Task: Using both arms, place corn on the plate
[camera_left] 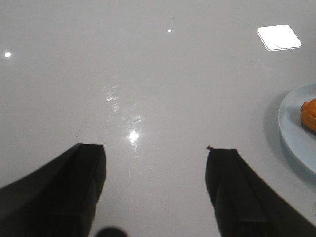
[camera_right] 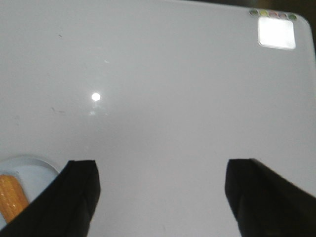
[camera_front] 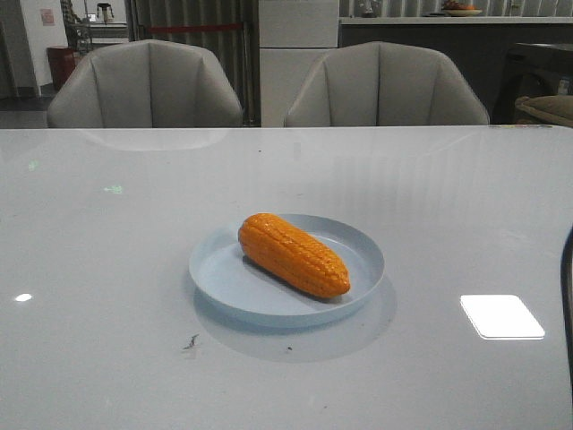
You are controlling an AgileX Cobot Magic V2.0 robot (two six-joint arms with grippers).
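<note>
Front view: the corn (camera_front: 294,254) lies on its side inside the plate (camera_front: 224,273), running diagonally from its blunt end at about 10 o'clock to its tapered end at about 4 o'clock, and the plate rests near the middle of the glossy white desk (camera_front: 107,296). Left wrist view: the left gripper (camera_left: 155,190) hangs over bare desk, its fingers (camera_left: 81,187) spread wide and holding nothing, with the plate's rim and one end of the corn at the frame edge. Right wrist view: the right gripper (camera_right: 163,197) likewise shows fingers (camera_right: 74,197) set wide apart and empty above the desk, the plate and corn just beside one finger.
</note>
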